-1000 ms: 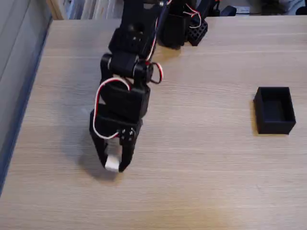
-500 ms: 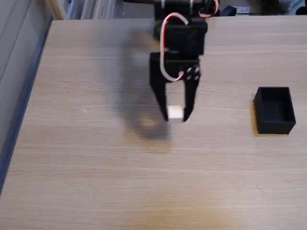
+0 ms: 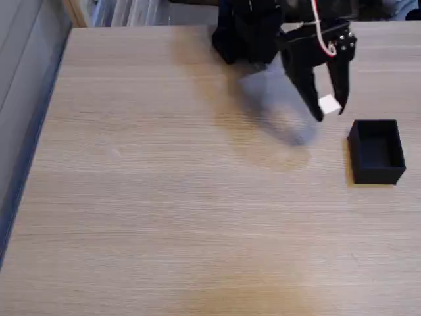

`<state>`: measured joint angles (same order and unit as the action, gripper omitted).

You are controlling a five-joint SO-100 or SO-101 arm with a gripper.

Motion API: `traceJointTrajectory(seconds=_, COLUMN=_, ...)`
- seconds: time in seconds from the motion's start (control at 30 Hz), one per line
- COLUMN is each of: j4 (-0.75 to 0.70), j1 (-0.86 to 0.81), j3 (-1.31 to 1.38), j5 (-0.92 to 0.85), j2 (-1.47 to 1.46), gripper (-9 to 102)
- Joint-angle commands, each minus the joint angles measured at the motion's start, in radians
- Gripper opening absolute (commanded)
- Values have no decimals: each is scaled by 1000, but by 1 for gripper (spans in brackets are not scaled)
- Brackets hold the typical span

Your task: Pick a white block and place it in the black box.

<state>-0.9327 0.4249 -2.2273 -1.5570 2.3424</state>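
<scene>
Two black fingers of my pincer hang in the upper right of the frame, pointing down and clamped on the white block, which sits pinched between their tips. The block is tilted a little, one corner lower than the rest, and it is held up off the surface, clear of the wood below it. My fingers angle slightly toward the right of the picture. A red and white cable loops along the top of the pincer body, and a few small screw heads show pale on its right side.

Lower and to the right of the block sits the black box, at the right edge of the frame about mid-height. It rests flat on the surface with its open top facing up, its inside dark. The block is near the box's upper left corner but apart from it, not over its opening.

My arm's dark base stands at the top centre of the frame. A soft grey shadow lies on the pale wood just left of my fingers.
</scene>
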Motion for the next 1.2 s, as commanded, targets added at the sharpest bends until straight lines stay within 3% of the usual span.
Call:
traceJointTrajectory(seconds=0.0, j4=8, j1=74, j3=18, j5=29, j2=-17, gripper=0)
traceJointTrajectory(seconds=0.53, j4=21, j1=265, j3=190, j5=126, j2=-267, gripper=0)
traceJointTrajectory(seconds=0.87, j4=26, j1=250, j3=402, j5=138, j2=-474, gripper=2)
traceJointTrajectory(seconds=1.17, j4=71, j1=184, j3=408, j5=104, j2=-523, gripper=7)
